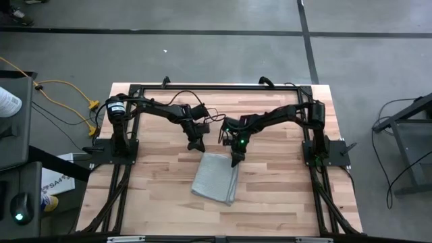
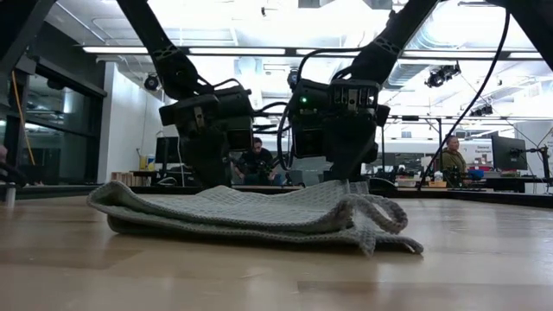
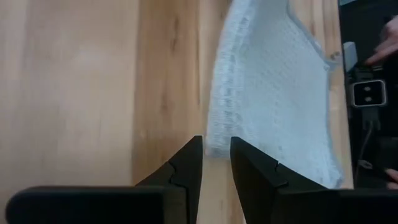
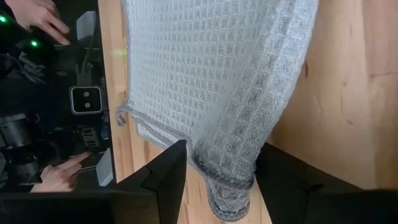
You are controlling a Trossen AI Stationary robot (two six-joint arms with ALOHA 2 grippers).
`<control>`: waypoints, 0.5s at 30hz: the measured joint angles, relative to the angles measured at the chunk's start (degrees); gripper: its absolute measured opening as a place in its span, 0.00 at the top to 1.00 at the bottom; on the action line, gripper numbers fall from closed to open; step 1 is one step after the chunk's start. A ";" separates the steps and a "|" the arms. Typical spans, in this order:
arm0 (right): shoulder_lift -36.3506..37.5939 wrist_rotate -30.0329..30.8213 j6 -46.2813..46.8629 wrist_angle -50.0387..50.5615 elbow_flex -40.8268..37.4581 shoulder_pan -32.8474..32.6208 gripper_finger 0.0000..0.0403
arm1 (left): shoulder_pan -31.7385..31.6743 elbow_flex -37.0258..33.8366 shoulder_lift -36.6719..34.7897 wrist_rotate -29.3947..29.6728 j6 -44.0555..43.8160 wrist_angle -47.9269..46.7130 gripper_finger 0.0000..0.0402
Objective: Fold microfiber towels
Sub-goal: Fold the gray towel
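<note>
A light grey microfiber towel (image 1: 216, 178) lies folded on the wooden bench (image 1: 155, 189), nearest the viewer (layers stacked, one edge bulging). Just behind it, the right gripper (image 1: 235, 160) hovers at its far corner, fingers partly open astride the fold, apparently ready to pinch. Farther left, the left gripper (image 1: 194, 144) hangs clear, fingers narrowly parted, holding nothing.

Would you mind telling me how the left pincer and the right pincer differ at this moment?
The left pincer has its fingers nearly together with nothing between them; the right pincer stands partly open, straddling a folded edge of the grey towel. In the high view, the left pincer sits over bare wood just off the towel's corner, whereas the right pincer reaches the towel's edge. Both point down towards the table.
</note>
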State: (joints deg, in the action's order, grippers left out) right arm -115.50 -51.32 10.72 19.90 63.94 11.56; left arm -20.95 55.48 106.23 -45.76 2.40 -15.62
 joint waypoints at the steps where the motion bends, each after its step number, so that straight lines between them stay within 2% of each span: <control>1: 0.00 0.07 0.00 0.00 0.00 -0.11 0.57 | -0.04 0.00 -0.01 0.14 0.03 0.07 0.79; 9: 0.00 0.05 0.02 0.00 0.00 -0.34 0.57 | 1.33 0.00 -0.08 -2.16 0.65 0.27 0.79; 15: 0.00 0.07 0.14 -0.02 0.00 -0.34 0.57 | 1.94 0.02 0.61 -0.64 0.82 1.77 0.79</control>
State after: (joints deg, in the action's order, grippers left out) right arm -115.50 -51.25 10.87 19.88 63.94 11.22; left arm -19.01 55.51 106.84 -46.40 3.22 -13.86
